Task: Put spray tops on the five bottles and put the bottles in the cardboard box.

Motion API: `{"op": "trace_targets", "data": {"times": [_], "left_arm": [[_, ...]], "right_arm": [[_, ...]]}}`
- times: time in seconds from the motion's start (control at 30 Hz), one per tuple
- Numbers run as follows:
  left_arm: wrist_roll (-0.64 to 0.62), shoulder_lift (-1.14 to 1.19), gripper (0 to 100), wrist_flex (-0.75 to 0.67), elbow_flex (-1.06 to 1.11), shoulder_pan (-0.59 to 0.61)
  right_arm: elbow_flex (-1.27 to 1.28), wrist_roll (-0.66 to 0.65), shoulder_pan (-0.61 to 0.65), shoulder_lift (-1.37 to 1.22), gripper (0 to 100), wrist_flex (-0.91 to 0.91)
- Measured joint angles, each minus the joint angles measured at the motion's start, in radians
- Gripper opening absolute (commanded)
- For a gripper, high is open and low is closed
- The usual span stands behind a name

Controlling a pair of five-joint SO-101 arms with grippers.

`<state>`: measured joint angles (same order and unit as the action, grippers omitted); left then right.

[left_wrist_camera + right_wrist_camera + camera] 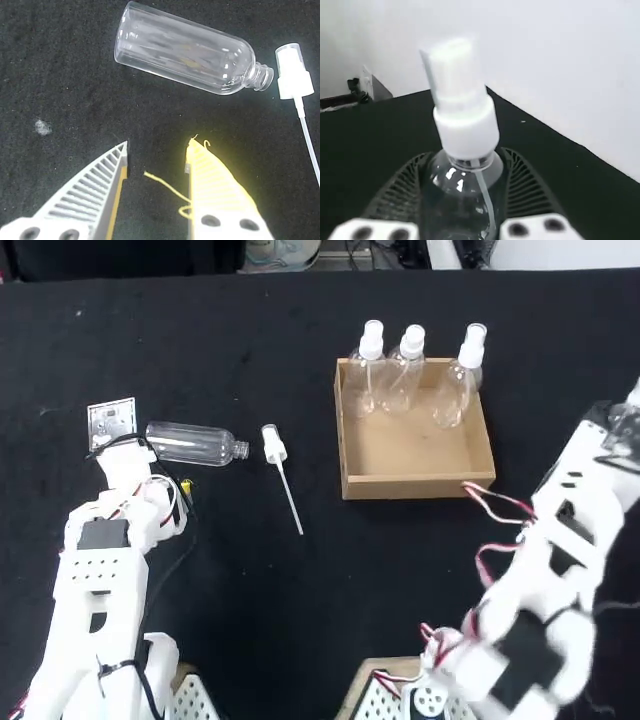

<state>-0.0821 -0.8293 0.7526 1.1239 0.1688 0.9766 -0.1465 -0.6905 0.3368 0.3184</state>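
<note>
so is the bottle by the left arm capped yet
Uncapped: the bottle lies on its side, neck bare, spray top loose beside it.

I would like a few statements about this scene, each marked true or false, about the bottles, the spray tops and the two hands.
1. Three capped bottles stand in the cardboard box. True.
2. The lying bottle has its top on. False: its neck is bare, and the loose spray top lies beside it on the table.
3. The right hand is empty. False: it is shut on the held bottle, which has a top on.
4. The left hand is open above the table, near the lying bottle. True.
</note>
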Motion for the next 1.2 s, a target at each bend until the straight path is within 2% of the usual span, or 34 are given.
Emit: {"op": "trace_targets", "data": {"times": [0.23,0.4,0.53,0.67,0.87,0.97,1.2], "left_arm": [[0.000,0.000,19,0.000,0.000,0.000],[0.000,0.000,19,0.000,0.000,0.000],[0.000,0.000,19,0.000,0.000,0.000],[0.000,0.000,19,0.000,0.000,0.000],[0.000,0.000,19,0.000,0.000,0.000],[0.000,0.000,19,0.000,0.000,0.000],[0.000,0.000,19,0.000,0.000,0.000]], "right_arm": [[-0.011,0.000,0.137,0.410,1.2,-0.594],[-0.035,0.000,0.253,0.618,1.1,-0.836],[-0.026,0.061,0.417,0.735,1.1,-0.968],[0.046,0.124,0.572,0.801,1.1,-0.947],[0.282,0.138,0.753,0.802,1.1,-0.612],[0.348,0.141,0.789,0.767,1.1,-0.445],[0.358,0.143,0.789,0.594,1.1,-0.226]]}}
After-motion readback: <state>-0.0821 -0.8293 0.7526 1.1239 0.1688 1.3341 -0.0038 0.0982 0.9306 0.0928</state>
